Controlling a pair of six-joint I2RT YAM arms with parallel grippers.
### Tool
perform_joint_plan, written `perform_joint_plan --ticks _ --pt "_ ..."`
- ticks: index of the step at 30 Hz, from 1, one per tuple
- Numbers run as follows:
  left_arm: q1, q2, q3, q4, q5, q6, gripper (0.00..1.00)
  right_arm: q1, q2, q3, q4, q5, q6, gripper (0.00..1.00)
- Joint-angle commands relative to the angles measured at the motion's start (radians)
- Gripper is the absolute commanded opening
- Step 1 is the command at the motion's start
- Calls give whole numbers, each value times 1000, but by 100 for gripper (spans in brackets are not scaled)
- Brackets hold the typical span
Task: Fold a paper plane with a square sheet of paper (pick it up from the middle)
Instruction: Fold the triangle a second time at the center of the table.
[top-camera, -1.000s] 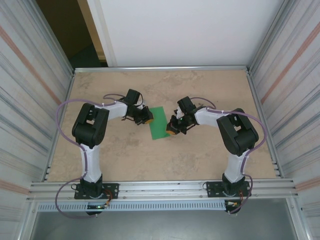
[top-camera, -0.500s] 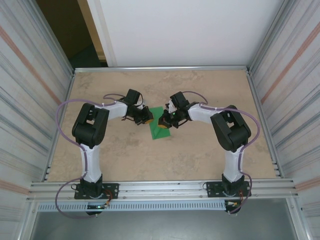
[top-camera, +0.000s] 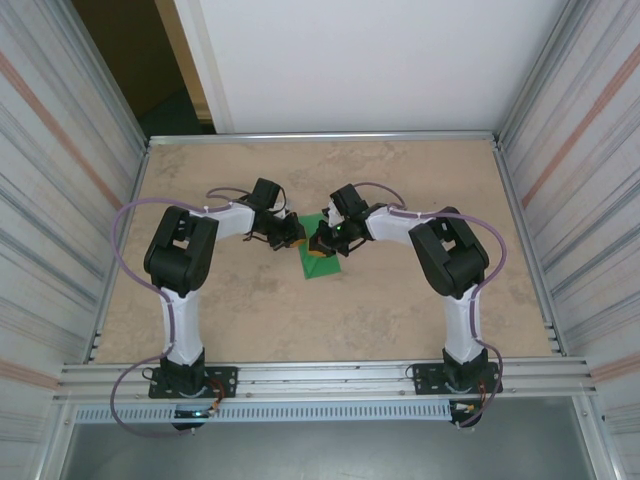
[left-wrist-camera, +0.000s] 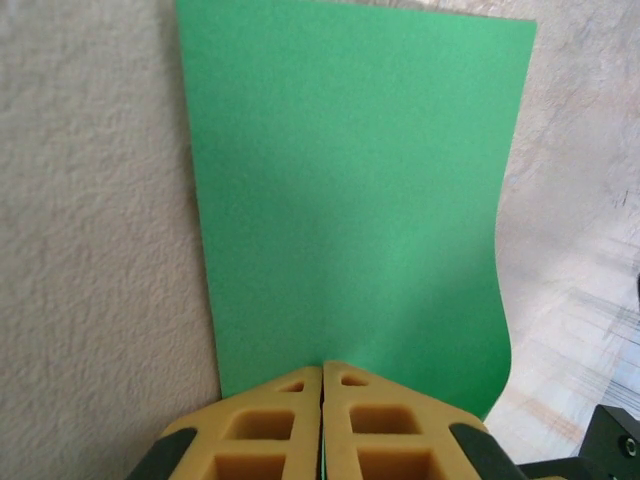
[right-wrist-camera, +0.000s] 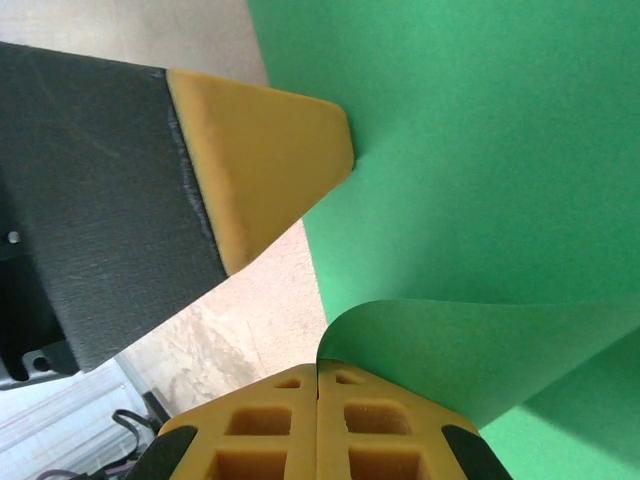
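Note:
The square sheet of paper (top-camera: 326, 268) is bright green and lies mid-table between the two arms. My left gripper (top-camera: 296, 236) is shut on its left edge; in the left wrist view the yellow fingers (left-wrist-camera: 270, 420) meet on the near edge of the sheet of paper (left-wrist-camera: 350, 180), which lies flat with its right side lifting. My right gripper (top-camera: 320, 245) hangs over the sheet, shut on an edge that curls back over the rest of the sheet of paper (right-wrist-camera: 480, 120). In the right wrist view the right gripper (right-wrist-camera: 318, 365) pinches that curl, with a left finger (right-wrist-camera: 260, 150) close by.
The tan table (top-camera: 400, 300) is boxed in by pale striped walls (top-camera: 50, 200) on both sides and a white panel (top-camera: 360, 60) at the back. An aluminium rail (top-camera: 320, 380) carries both arm bases along the near edge. Bare table lies around the paper.
My right gripper has moved left across the sheet toward the left gripper, carrying the right edge up and over. The left gripper has stayed put on the left edge.

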Motion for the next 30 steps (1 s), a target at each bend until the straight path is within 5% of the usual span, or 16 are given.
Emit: perform_joint_plan --ticks 1,30 --pt "1 14 -24 -45 -48 -4 7 4 23 29 -2 21 19 0" --pt "0 16 -32 -64 -59 0 2 -8 61 34 44 43 58 0"
